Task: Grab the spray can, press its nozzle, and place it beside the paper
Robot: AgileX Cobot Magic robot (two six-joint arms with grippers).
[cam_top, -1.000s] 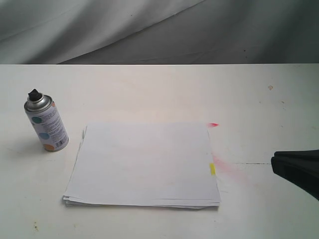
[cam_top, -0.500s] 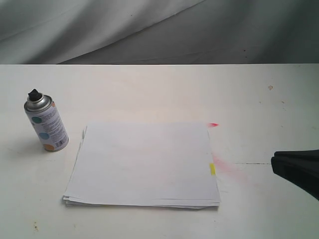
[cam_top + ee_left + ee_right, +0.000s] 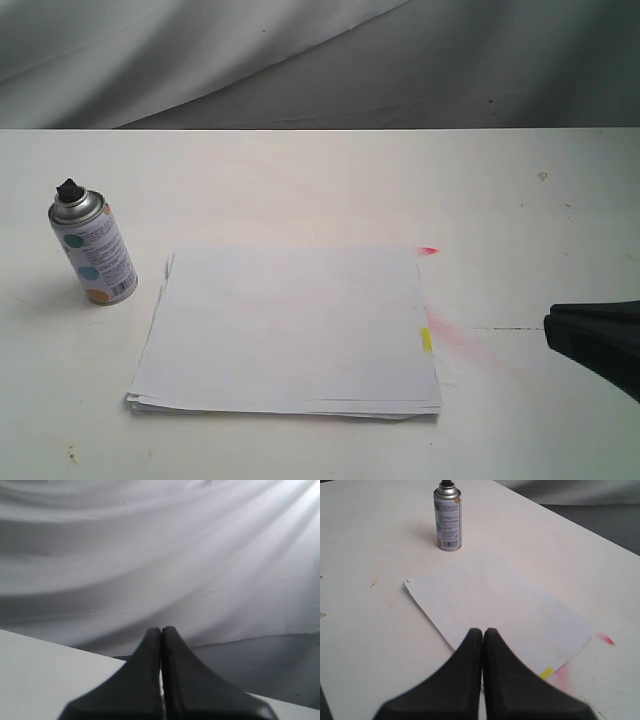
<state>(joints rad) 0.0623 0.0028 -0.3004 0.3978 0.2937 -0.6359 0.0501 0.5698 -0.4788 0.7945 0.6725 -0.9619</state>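
Observation:
The spray can point(image 3: 93, 246) stands upright on the white table, left of the paper point(image 3: 290, 328), its black nozzle point(image 3: 69, 189) on the silver dome. The right wrist view also shows the spray can point(image 3: 448, 517) standing beyond the paper point(image 3: 500, 605). The stack of white sheets carries a small yellow mark point(image 3: 426, 340) at its right edge. My right gripper point(image 3: 549, 325) is shut and empty, hovering at the right edge, well apart from the paper. In its own view the right gripper point(image 3: 482, 632) points toward the paper. My left gripper point(image 3: 161, 631) is shut, empty, facing the grey cloth; the exterior view does not show it.
Pink-red spray stains point(image 3: 455, 335) mark the table point(image 3: 320, 180) just right of the paper, with a small red dab point(image 3: 428, 250) near its far right corner. A grey draped cloth point(image 3: 320, 60) hangs behind the table.

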